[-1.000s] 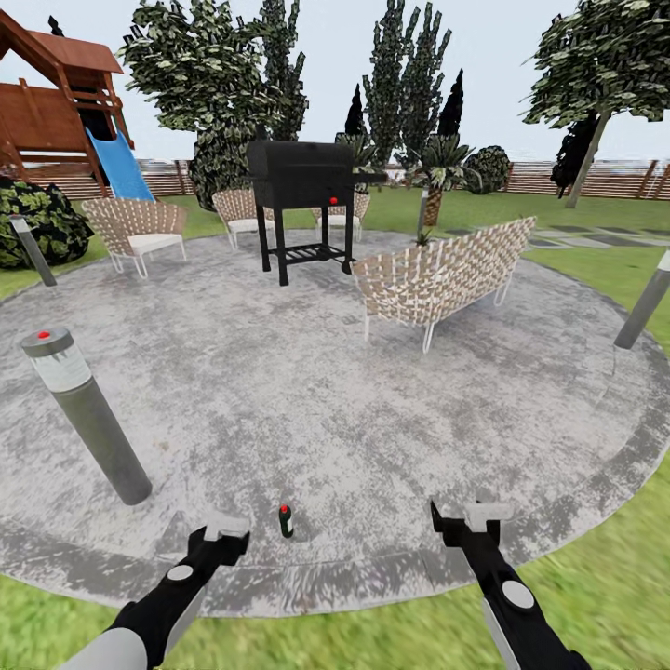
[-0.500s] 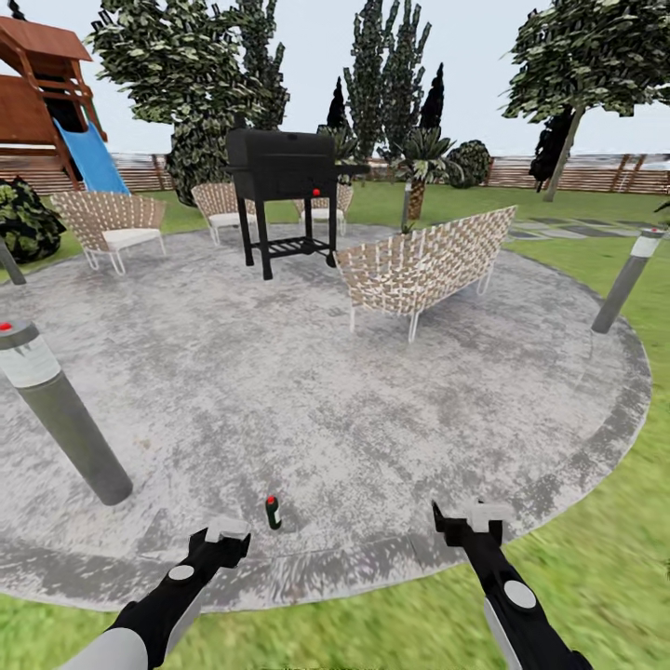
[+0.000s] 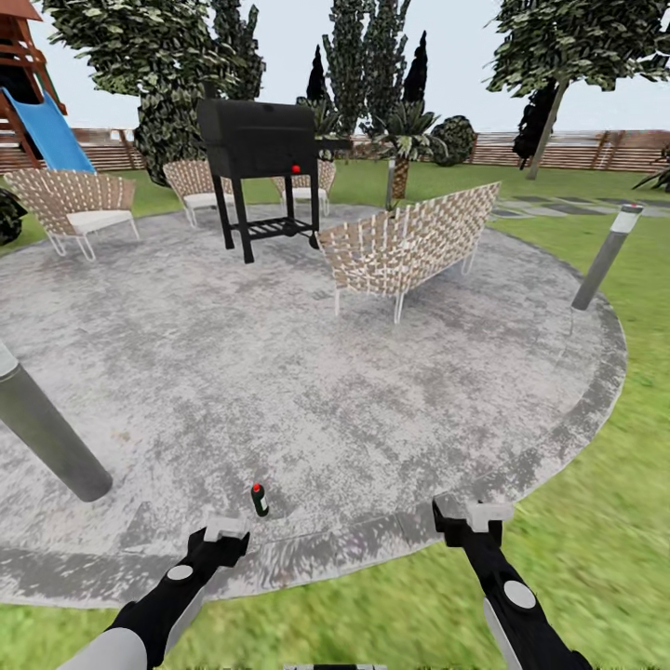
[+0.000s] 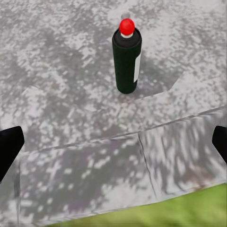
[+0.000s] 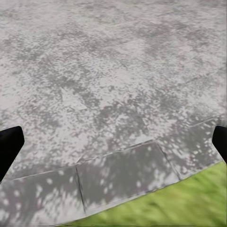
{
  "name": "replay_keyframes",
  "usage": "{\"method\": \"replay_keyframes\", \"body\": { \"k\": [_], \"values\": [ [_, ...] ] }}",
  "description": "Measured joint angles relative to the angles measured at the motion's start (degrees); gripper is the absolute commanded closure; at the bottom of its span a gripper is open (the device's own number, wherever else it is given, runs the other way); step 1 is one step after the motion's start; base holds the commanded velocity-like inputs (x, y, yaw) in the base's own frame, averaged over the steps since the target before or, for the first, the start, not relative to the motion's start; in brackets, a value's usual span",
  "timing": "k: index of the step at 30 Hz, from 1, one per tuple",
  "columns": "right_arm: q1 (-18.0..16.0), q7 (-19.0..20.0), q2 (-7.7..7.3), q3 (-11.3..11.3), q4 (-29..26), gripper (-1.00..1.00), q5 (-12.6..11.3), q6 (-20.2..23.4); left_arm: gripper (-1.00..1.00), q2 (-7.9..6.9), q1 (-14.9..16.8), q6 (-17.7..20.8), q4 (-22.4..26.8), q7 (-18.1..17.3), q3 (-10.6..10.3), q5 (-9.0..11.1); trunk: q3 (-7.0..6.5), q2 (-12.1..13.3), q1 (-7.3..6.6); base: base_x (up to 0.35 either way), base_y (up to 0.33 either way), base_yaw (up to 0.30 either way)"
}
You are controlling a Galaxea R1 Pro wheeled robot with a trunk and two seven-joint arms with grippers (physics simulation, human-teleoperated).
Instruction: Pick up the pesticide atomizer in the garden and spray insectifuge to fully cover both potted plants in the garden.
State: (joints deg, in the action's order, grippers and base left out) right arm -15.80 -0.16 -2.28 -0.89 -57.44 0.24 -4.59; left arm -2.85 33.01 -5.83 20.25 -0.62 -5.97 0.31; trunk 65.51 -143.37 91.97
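atomizer (image 3: 260, 501) stands upright on the patio (image 3: 307, 391) near its edge, just ahead of the left gripper (image 4: 113, 142), jaws spread, empty. looks light, rigid, smooth, tippable; best gripped mid-body. right gripper (image 5: 113, 142) also spread.

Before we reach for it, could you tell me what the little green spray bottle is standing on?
The spray bottle stands upright on the grey mottled patio, near its paved edge, with lawn beyond. The spot directly under its base is covered by the bottle itself.
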Motion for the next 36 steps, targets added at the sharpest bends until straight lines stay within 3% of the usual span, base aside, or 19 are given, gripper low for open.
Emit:
{"method": "replay_keyframes", "body": {
  "k": [17,24,36],
  "values": [
    [0.0,0.0,0.0,-0.2,-0.1,-1.0,0.0,-0.1,-1.0,0.06,0.0,-0.6,0.5,0.0,-0.3,-0.2,4.63,-0.2,0.44,0.0,0.0,-0.035],
    [0.0,-0.1,-0.08,-0.2,-0.1,-1.0,0.0,-0.1,-1.0,0.12,0.1,-5.0,0.4,0.0,-0.3,-0.3,6.8,-0.3,0.62,0.0,0.0,-0.062],
    [0.0,-0.1,-0.09,-0.2,0.0,-1.0,0.0,-0.1,-1.0,-0.04,0.1,-5.5,0.1,0.0,-0.2,-0.2,10.54,-0.5,0.93,0.0,0.0,-0.062]
  ]
}}
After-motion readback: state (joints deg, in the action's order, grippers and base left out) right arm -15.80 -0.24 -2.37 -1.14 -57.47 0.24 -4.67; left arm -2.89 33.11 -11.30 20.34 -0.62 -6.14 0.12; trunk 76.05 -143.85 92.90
